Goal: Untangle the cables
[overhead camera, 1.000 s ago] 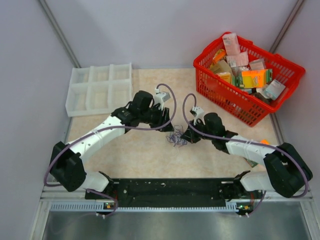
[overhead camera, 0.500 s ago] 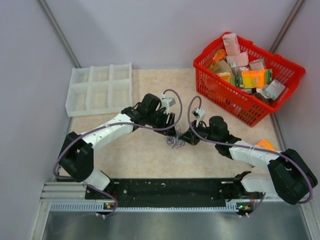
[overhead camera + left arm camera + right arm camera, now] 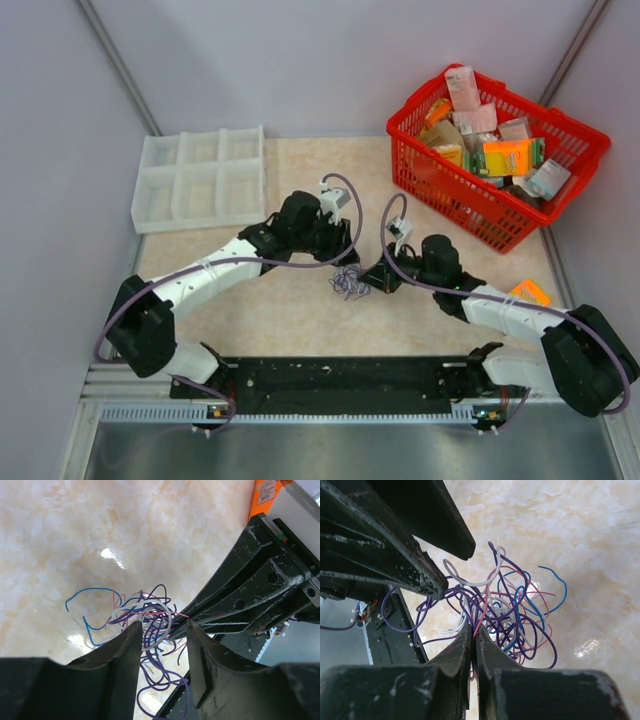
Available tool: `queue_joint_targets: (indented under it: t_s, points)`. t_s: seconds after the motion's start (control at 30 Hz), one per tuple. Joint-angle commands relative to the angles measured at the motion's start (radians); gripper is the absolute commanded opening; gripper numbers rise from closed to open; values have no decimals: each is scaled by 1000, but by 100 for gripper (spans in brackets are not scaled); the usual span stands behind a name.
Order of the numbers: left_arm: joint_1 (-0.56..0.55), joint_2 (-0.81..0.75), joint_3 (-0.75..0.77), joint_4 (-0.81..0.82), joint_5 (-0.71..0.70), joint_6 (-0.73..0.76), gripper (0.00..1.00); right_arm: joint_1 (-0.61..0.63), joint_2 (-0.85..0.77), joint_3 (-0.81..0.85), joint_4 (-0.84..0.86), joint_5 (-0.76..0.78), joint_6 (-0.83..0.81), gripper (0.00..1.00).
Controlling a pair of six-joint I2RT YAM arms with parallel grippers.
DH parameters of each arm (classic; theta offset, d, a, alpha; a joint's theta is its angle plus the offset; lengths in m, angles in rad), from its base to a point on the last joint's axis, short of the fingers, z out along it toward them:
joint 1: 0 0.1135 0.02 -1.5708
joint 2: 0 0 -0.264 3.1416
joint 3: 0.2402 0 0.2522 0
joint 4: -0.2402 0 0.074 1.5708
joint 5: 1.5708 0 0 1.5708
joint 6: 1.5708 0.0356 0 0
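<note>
Your right fingers pinched shut on the cables, your left fingers half-open astride them, over the table middle.

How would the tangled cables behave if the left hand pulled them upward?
Probably floppy: the cables are thin loose loops, so they would sag and trail. Likely very light, being so thin. Since the right hand seems shut on a strand, the knot may stretch rather than lift whole.

In the top view the left arm stretches from lower left toward mid-frame and the right arm from lower right, their tips nearly meeting at centre. The left gripper has its fingers parted; the right gripper has its fingers pressed together.
</note>
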Motion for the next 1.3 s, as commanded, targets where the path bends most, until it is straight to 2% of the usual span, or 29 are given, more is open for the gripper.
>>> queue_joint_targets:
  t_s: [0.0,0.1,0.17,0.33,0.63,0.97,1.13,1.2,1.27]
  points:
    - [-34,3,10,63,-21,-22,41,-6,-43,-3,52,-8,6,0]
    - [-50,8,15,66,-16,-38,33,-5,-46,-3,48,-2,6,0]
    - [-62,6,15,71,-21,-41,33,-5,-41,-1,49,1,10,0]
    - [-71,15,17,77,-21,-36,34,-5,-40,-3,55,-2,15,0]
    - [-79,31,20,35,-59,11,43,-5,-49,-6,57,-3,21,0]
    - [-82,25,26,9,-68,34,38,-5,-50,-7,52,9,21,1]
    - [-82,-6,-6,2,-119,51,53,-5,-50,-9,60,3,22,1]
    - [-82,-3,-16,18,-92,41,52,-5,-46,-9,63,1,24,1]
    - [-83,5,-16,29,-88,27,47,-5,-41,-7,65,-2,24,1]
